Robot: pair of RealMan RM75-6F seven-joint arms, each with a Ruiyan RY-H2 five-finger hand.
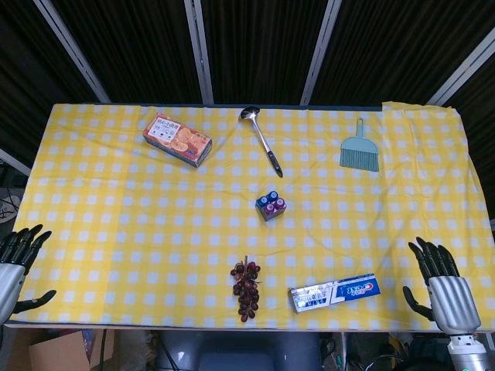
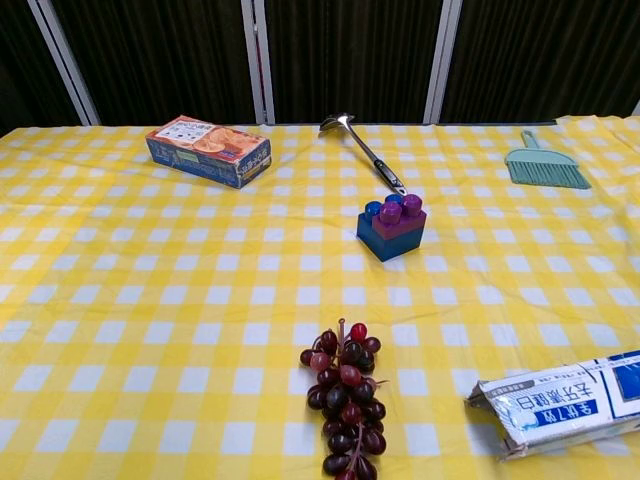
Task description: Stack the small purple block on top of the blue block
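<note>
The worktop (image 2: 150, 300) is covered with a matt yellow-and-white checked cloth that lies slightly creased. The small purple block (image 2: 400, 215) and the blue block (image 2: 385, 238) beneath it look like smooth, slightly shiny plastic. The spoon (image 2: 362, 150) has a polished metal bowl and a dark handle. The biscuit box (image 2: 208, 150) is printed card, the toothpaste box (image 2: 560, 400) glossy card. The brush (image 2: 546, 165) is matt teal plastic. The grapes (image 2: 345, 395) have glossy skins. Each robot hand (image 1: 447, 297) (image 1: 14, 263) shows grey metal-looking casing with black fingers.

purple block (image 2: 398, 213) on blue block (image 2: 385, 237) | grapes (image 2: 346, 395) in front (toothpaste box (image 2: 565, 400) right)
</note>
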